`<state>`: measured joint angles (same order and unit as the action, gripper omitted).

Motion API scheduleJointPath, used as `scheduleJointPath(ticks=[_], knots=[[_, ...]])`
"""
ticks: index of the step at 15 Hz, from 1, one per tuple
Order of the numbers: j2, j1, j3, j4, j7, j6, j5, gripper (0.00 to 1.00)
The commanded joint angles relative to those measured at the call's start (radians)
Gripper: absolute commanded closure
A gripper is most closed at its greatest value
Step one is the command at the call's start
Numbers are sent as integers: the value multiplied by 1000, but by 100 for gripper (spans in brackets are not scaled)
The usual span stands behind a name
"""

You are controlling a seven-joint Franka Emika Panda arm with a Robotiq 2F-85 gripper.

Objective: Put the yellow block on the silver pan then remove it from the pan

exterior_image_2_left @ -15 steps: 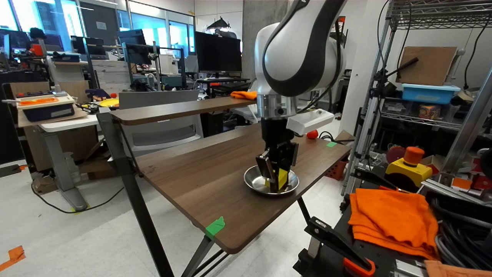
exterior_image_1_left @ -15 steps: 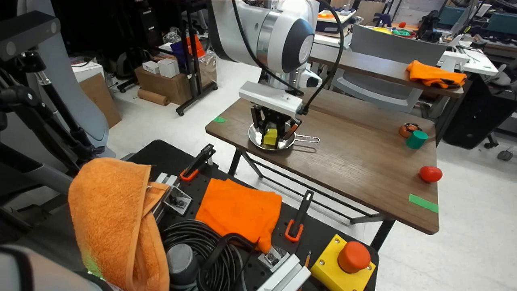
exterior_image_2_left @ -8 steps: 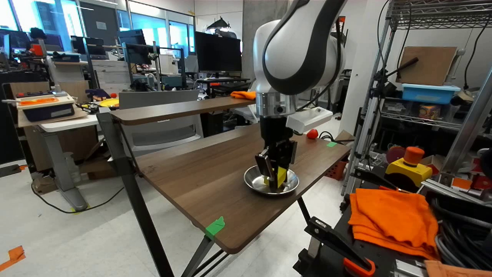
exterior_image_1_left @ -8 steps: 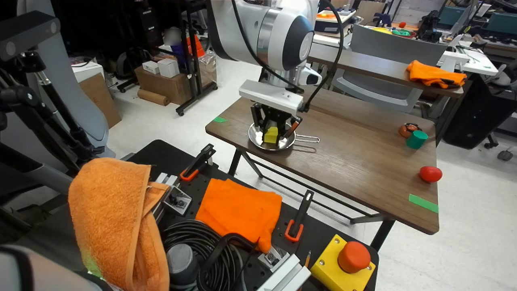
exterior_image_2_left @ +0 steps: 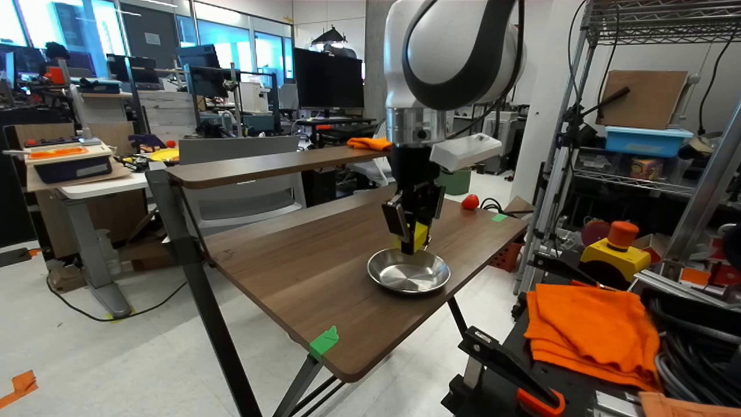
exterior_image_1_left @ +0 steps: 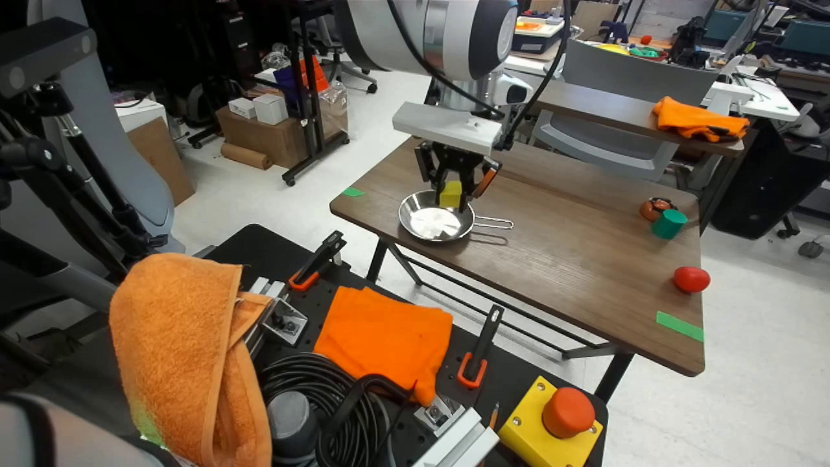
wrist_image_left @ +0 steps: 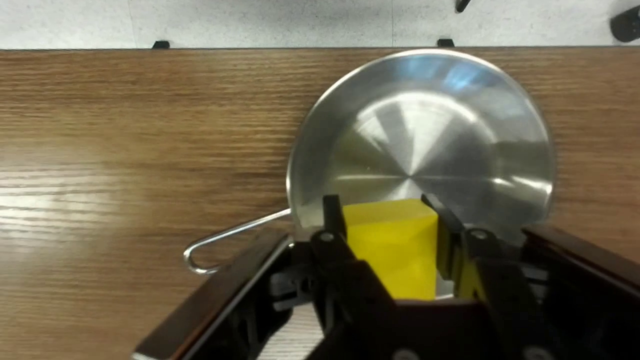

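My gripper (exterior_image_1_left: 450, 203) is closed around the yellow block (exterior_image_1_left: 450, 194), holding it in the air. Under it lies the silver pan (exterior_image_1_left: 429, 225), its wire handle sticking out along the wooden table. From an exterior view, the block (exterior_image_2_left: 421, 235) hangs above the pan's far rim, apart from the pan's bare floor (exterior_image_2_left: 408, 278). Both fingers press against opposite sides of the block (wrist_image_left: 392, 250) in the wrist view, where the block covers the lower edge of the pan (wrist_image_left: 415, 150).
A green cylinder (exterior_image_1_left: 669, 224), an orange-brown round object (exterior_image_1_left: 657, 208) and a red round object (exterior_image_1_left: 692, 279) sit toward the table's far end. The pan stands near the table's long edge. A raised shelf (exterior_image_2_left: 272, 166) runs along the back.
The gripper has lifted the yellow block up off the pan and shifted it slightly back toward the pan's far rim. The pan has stayed in place.
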<state>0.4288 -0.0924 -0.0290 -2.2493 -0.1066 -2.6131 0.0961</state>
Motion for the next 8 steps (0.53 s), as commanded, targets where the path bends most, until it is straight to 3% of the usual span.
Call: scheduleJointPath(ticks=[1, 8], knots=[[-124, 6, -58, -61, -51, -2, 35, 83], [-259, 66, -134, -104, -105, -4, 84, 83]])
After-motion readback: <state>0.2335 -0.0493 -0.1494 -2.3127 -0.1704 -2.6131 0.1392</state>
